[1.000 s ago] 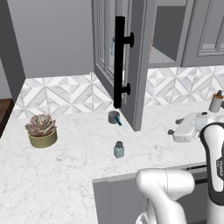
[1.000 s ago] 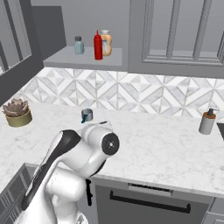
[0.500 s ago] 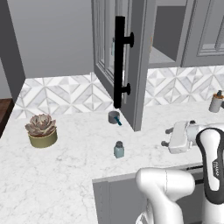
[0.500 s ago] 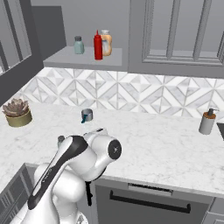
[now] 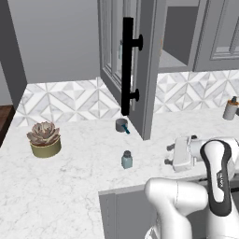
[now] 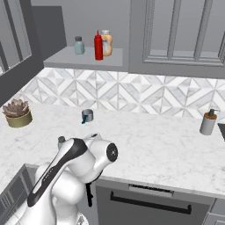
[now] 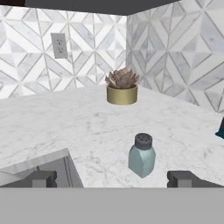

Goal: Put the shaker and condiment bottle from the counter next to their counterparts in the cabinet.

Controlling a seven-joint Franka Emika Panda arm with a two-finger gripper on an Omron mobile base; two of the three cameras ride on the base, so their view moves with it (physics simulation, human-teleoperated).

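Hand view, nearest: end effector (image 7: 112, 178) spread wide and empty, its two dark tips low at the frame's left and right, level with the desk (image 7: 65, 127).
Shaker: the shaker (image 7: 141, 155) stands upright on the desk, lower centre of the hand view, just beyond the tips and slightly right of the midline between them, not touched. In the left base view it (image 5: 126, 159) sits at frame centre, left of the white hand; in the right base view its cap peeks out at (image 6: 61, 140), mostly hidden by the arm.
Middle distance: a small grey cup (image 5: 122, 125) with a blue handle stands past the shaker, near the foot of the open door (image 5: 140, 65).
Further back: a potted succulent (image 7: 122, 87) near the tiled wall, upper centre of the hand view.
Farthest: the cabinet (image 6: 83, 61) shelf, upper left of the right base view, carries a pale jar (image 6: 79, 45), a red bottle (image 6: 98, 45) and an orange bottle (image 6: 106, 42).
Red bottle: on the cabinet shelf.
Step in hand: lining up on the shaker for the first pick, by my reading.
Next move calls for: advancing forward and a touch right so the jar sits between the tips, then closing on its body below the cap.
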